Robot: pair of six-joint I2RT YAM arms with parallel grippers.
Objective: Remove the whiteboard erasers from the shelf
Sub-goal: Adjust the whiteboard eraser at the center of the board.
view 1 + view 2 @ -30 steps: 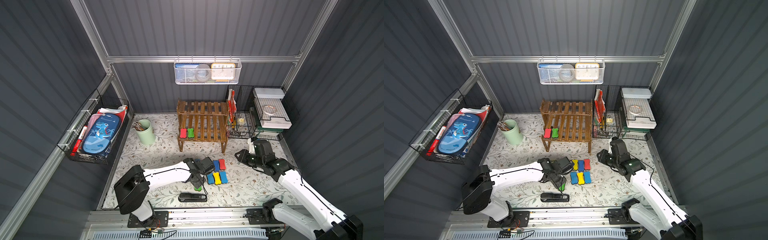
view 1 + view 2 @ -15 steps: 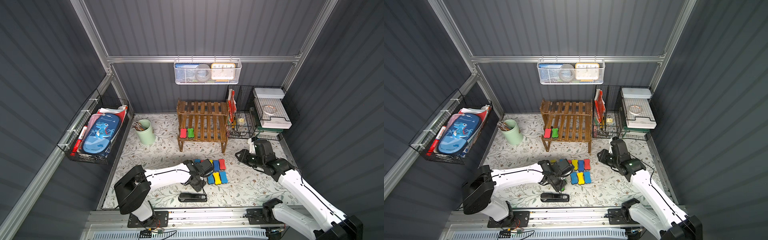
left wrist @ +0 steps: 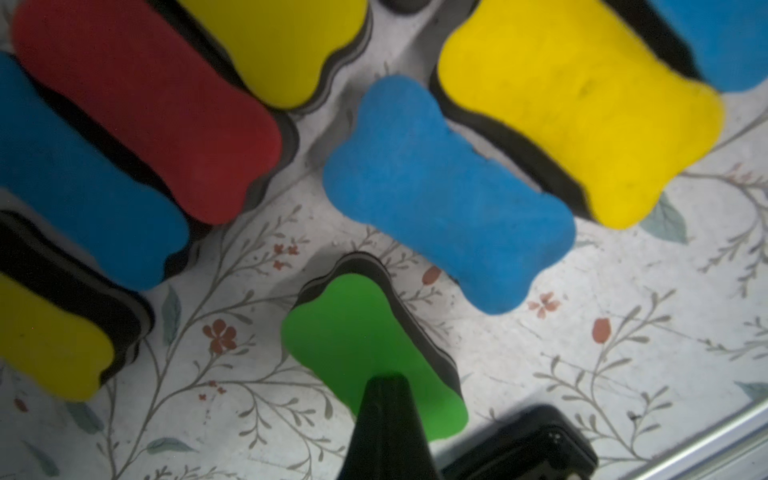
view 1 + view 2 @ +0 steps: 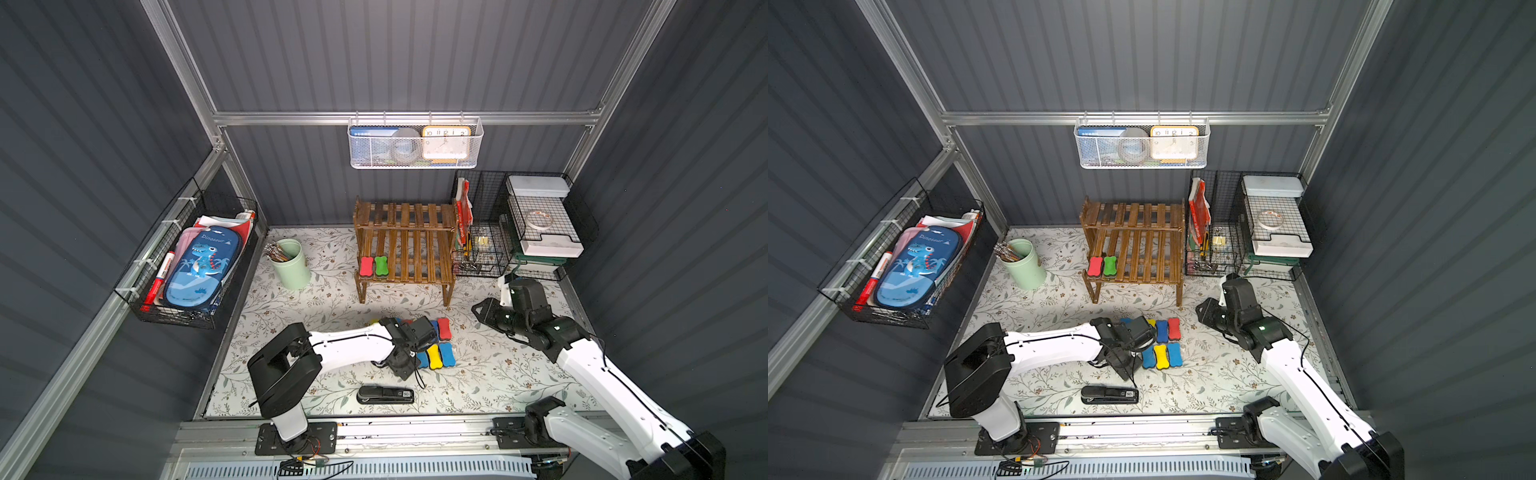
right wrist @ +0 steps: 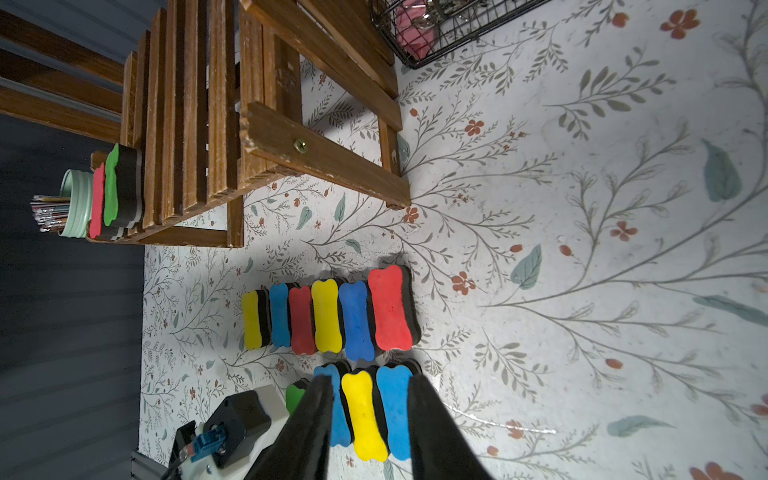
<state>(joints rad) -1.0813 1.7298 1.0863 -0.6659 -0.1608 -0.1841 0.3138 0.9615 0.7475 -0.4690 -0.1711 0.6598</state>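
Note:
The wooden shelf (image 4: 405,249) (image 4: 1133,245) (image 5: 199,124) stands at the back. On the left end of its lower tier sit a red eraser (image 4: 366,266) (image 4: 1095,266) and a green eraser (image 4: 380,266) (image 4: 1110,266) (image 5: 111,183). Several erasers lie in two rows on the mat, among them a yellow one (image 4: 433,357) (image 4: 1160,356) (image 5: 363,415). My left gripper (image 4: 407,372) (image 4: 1126,370) (image 3: 384,380) is shut and empty, its tip just over a green eraser (image 3: 353,332) (image 5: 296,397) lying on the mat. My right gripper (image 4: 478,309) (image 4: 1202,309) (image 5: 370,384) hovers open and empty to the right of the rows.
A black stapler (image 4: 385,394) (image 4: 1109,394) lies near the front edge, close to my left gripper. A green pencil cup (image 4: 291,264) stands left of the shelf. A black wire organizer (image 4: 482,232) stands right of it.
My left jaws have closed the last bit with nothing between them. The left wrist has shifted slightly and now hides the green eraser on the mat from above. My right arm has not moved.

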